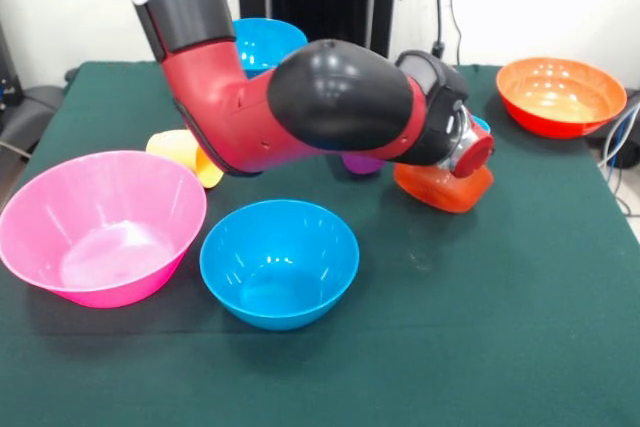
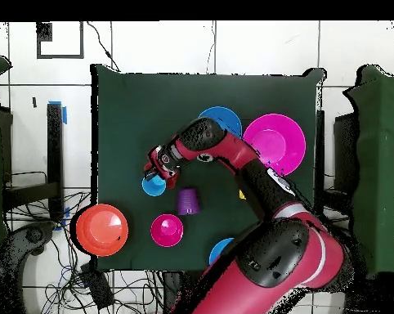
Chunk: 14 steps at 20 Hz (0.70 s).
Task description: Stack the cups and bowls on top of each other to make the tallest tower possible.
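Green bench (image 1: pixel 520 327) carrying all items; red and black arm (image 1: pixel 340 97) entering from the top left of the front view, bent at the elbow, its wrist low over the right centre of the cloth. Big pink bowl (image 1: pixel 100 227) upright at the near left. Wide orange bowl (image 1: pixel 560 95) upright at the far right corner, well apart from the others. Two medium blue bowls: one (image 1: pixel 280 262) near centre, just beside the pink bowl, and one (image 1: pixel 265 42) at the far edge, partly hidden by the arm. Small orange-red bowl (image 1: pixel 445 187) right of centre, tilted, directly under the wrist. Small magenta bowl (image 2: pixel 167 231) seen only in the overhead view, standing alone and open side up, between the wide orange bowl (image 2: pixel 102 230) and the purple cup (image 2: pixel 188 201). Purple cup (image 1: pixel 362 163) shows in the front view only as a sliver below the arm. Yellow cup (image 1: pixel 185 155) on its side, just beyond the pink bowl. Light blue cup (image 2: pixel 154 185) beside the claw (image 2: pixel 157 170); the claw is closed, but whether it is pinching anything cannot be told
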Motion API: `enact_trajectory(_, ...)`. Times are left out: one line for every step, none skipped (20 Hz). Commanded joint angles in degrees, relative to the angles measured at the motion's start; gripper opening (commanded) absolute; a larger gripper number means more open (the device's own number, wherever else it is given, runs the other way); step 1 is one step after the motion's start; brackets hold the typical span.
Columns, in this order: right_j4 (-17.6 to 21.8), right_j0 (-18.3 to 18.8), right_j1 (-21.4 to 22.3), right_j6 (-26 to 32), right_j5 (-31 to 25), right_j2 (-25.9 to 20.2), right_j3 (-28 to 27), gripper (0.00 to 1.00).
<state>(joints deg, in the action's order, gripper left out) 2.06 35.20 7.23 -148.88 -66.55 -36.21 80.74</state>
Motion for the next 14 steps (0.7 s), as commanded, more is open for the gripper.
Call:
enact_trajectory(7.34,-2.95,-1.80,11.03,-2.58,4.05,-6.17,0.00)
enact_trajectory(7.40,-3.03,-2.10,10.96,-3.07,4.02,-6.57,0.00)
enact_trajectory(7.60,-3.23,-2.11,10.83,-3.34,4.07,-6.87,0.00)
enact_trajectory(7.67,-3.31,-2.03,10.65,-3.44,4.13,-6.87,0.00)
enact_trajectory(7.74,-3.39,-1.95,10.47,-3.54,4.19,-6.87,0.00)
enact_trajectory(7.94,-3.39,-2.16,10.48,-3.33,4.29,-7.07,0.00)
enact_trajectory(8.10,-3.47,-2.27,10.39,-2.96,4.27,-7.16,0.00)
enact_trajectory(8.21,-3.49,-2.45,10.51,-2.86,4.22,-7.47,0.00)
enact_trajectory(8.32,-3.51,-2.62,10.63,-2.76,4.16,-7.78,0.00)
enact_trajectory(8.58,-3.51,-2.61,11.01,-1.99,3.91,-8.24,0.00)
enact_trajectory(8.78,-3.58,-2.87,11.64,-1.58,3.59,-9.53,0.00)
enact_trajectory(8.55,-3.35,-2.63,12.10,-2.05,3.17,-10.40,0.00)
enact_trajectory(8.25,-3.45,-2.39,12.51,-3.34,2.72,-11.91,0.00)
enact_trajectory(7.78,-3.32,-2.31,13.52,-4.69,1.90,-13.57,0.00)
